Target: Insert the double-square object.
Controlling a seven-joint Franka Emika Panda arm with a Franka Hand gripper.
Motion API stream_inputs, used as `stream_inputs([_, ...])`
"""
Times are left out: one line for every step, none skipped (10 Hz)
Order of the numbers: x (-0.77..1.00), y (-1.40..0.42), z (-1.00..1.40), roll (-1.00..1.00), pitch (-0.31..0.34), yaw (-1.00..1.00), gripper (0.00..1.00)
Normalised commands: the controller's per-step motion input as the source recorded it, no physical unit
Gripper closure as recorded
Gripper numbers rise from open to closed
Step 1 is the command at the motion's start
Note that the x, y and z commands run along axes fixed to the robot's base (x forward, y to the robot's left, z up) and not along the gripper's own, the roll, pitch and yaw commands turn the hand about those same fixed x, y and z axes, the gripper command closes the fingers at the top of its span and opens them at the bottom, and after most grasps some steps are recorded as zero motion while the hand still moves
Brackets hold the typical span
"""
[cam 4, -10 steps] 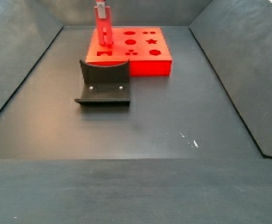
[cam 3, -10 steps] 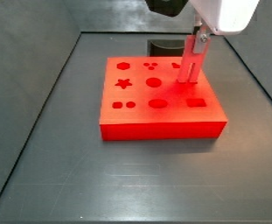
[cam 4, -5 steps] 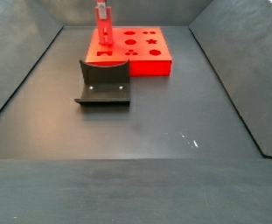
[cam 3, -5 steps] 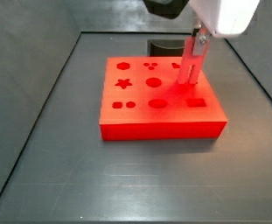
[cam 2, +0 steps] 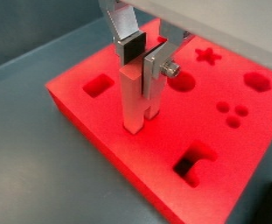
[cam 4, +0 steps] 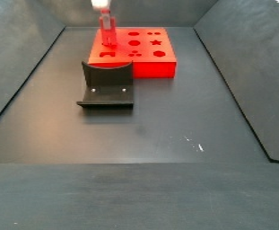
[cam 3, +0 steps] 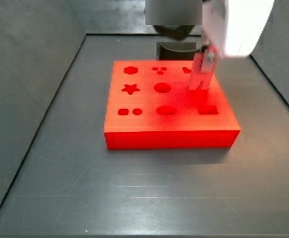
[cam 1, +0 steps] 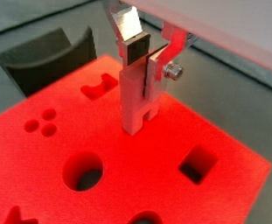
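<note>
The double-square object [cam 1: 136,101] is a thin red bar that stands upright between the fingers [cam 1: 133,54] of my gripper [cam 1: 146,72], which is shut on its upper end. Its forked lower end meets the top face of the big red block [cam 1: 226,210]; I cannot tell whether it has entered a hole. The other wrist view shows the same grip [cam 2: 148,70] on the bar [cam 2: 136,105] over the block [cam 2: 103,118]. In both side views the gripper [cam 3: 205,58] [cam 4: 103,11] holds the bar [cam 3: 198,80] [cam 4: 106,32] over the block's [cam 3: 172,125] [cam 4: 139,65] middle row of holes.
The block's top has several shaped holes: a square [cam 1: 198,164], a circle [cam 1: 86,171], a star [cam 3: 130,89]. The dark fixture [cam 4: 107,86] stands on the floor just beside the block, also showing in a wrist view [cam 1: 38,54]. Dark walls [cam 4: 21,76] enclose the floor.
My gripper has moved down with the bar, so the bar's lower end now sits lower at the block's top. The block and fixture have not moved.
</note>
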Motion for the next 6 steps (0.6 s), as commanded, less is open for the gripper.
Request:
stream_inputs([0.1,-0.01,-0.42,0.08,0.0,-0.14,1.0])
stream_inputs([0.11,-0.12,-0.29,0.11,0.03,-0.16,1.0])
stream_inputs([0.09,-0.09,-0.26,0.12,0.046,-0.18,1.0])
stream_inputs([0.02,-0.05,-0.23,0.13,0.034,-0.17,1.0])
stream_inputs([0.0,0.0,-0.24,0.09,0.046,-0.16,1.0])
stream_inputs([0.0,0.0,0.0,0.0,0.0,0.0,1.0])
